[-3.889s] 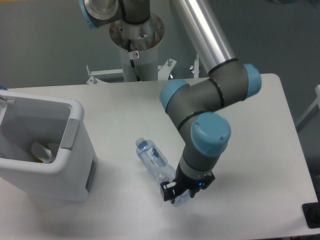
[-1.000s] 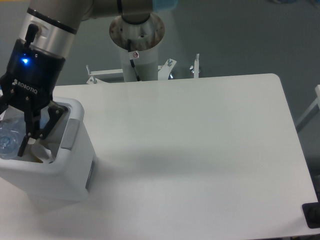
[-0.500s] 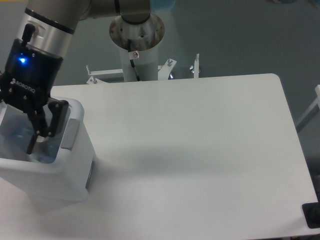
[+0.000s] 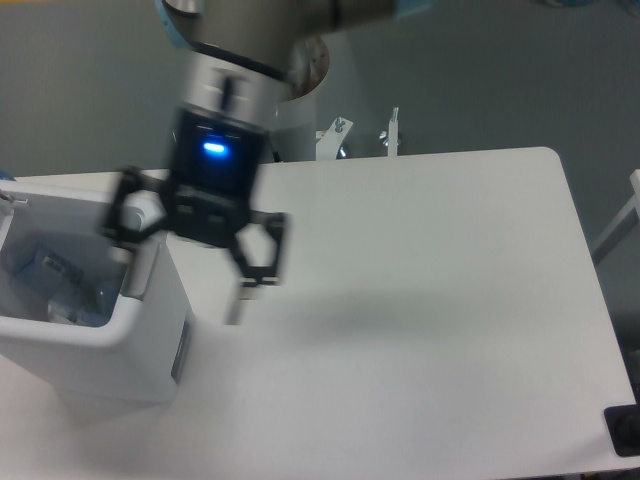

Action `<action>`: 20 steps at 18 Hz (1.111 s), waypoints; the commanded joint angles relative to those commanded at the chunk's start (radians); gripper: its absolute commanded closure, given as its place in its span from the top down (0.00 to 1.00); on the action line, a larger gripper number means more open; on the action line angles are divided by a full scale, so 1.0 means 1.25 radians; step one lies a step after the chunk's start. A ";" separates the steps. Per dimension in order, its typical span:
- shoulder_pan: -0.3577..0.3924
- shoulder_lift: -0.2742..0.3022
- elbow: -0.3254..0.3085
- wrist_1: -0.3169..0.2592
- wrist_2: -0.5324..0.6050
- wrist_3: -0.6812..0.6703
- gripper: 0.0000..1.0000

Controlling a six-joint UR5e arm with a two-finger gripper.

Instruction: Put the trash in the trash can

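Note:
The clear, bluish bottle (image 4: 57, 287), the trash, lies inside the trash can (image 4: 70, 332), a big white bin with a grey strip (image 4: 141, 272) at the table's left edge. My gripper (image 4: 185, 262) hangs above the table just right of the bin's rim, blurred by motion. Its jaws are spread wide and hold nothing. One finger (image 4: 122, 212) is over the bin's right wall and the other (image 4: 266, 250) is over the bare table.
The arm's base pillar (image 4: 283, 100) stands behind the table with a metal bracket (image 4: 390, 132) beside it. The white table (image 4: 430, 300) stretches to the right. A small black object (image 4: 625, 430) sits off the table's front right corner.
The bottle was let go and now lies in the bin. The gripper opened wide and swung up and right, out of the bin toward the table's middle.

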 joint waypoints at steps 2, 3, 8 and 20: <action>0.037 -0.007 -0.001 0.001 0.000 0.001 1.00; 0.052 -0.016 -0.006 0.001 0.001 0.009 1.00; 0.106 -0.039 -0.056 -0.002 0.002 0.132 1.00; 0.141 -0.103 -0.077 -0.006 0.181 0.254 1.00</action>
